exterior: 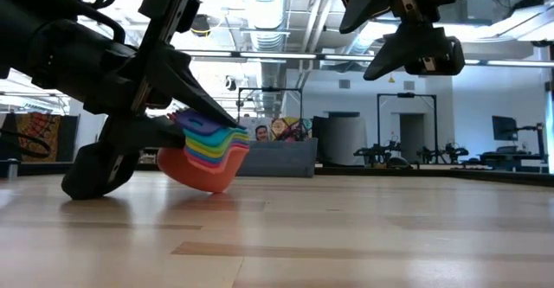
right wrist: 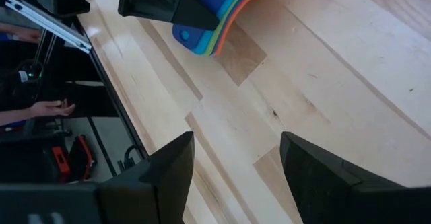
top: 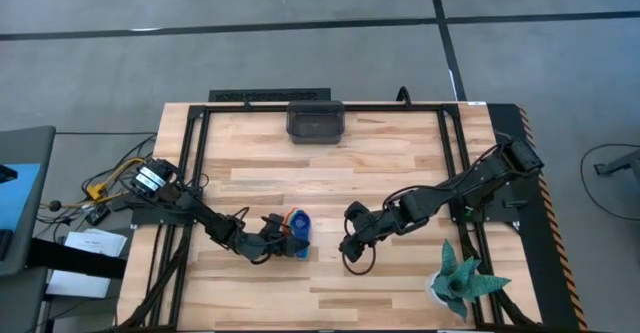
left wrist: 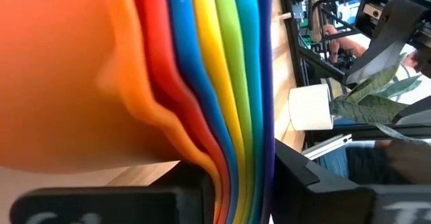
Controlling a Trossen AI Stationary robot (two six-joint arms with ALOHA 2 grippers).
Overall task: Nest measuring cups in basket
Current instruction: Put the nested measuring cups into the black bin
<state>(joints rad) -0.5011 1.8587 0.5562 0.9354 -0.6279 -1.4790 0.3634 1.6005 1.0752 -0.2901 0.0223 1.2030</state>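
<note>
Several measuring cups sit nested in one rainbow stack, with the orange cup outermost and the blue innermost. The stack is left of the table's middle, toward the near edge. My left gripper is shut on the stack, which shows tilted in the low view. My right gripper is open and holds nothing. It hangs above the table just right of the stack. The dark grey basket stands by its base at the table's far edge, with nothing showing inside. My left gripper pinches the stacked flat handles between its two fingers, all layers together. It comes in from the table's left, slanting down. The nested bowls tilt out beyond the fingertips, low over the wood; I cannot tell whether the orange bottom touches the table.
A teal spiky plant in a white pot stands near the table's near right corner. Black rails run along the table's sides. Bare wood lies between the stack and the basket. A person's hand shows beyond the table.
</note>
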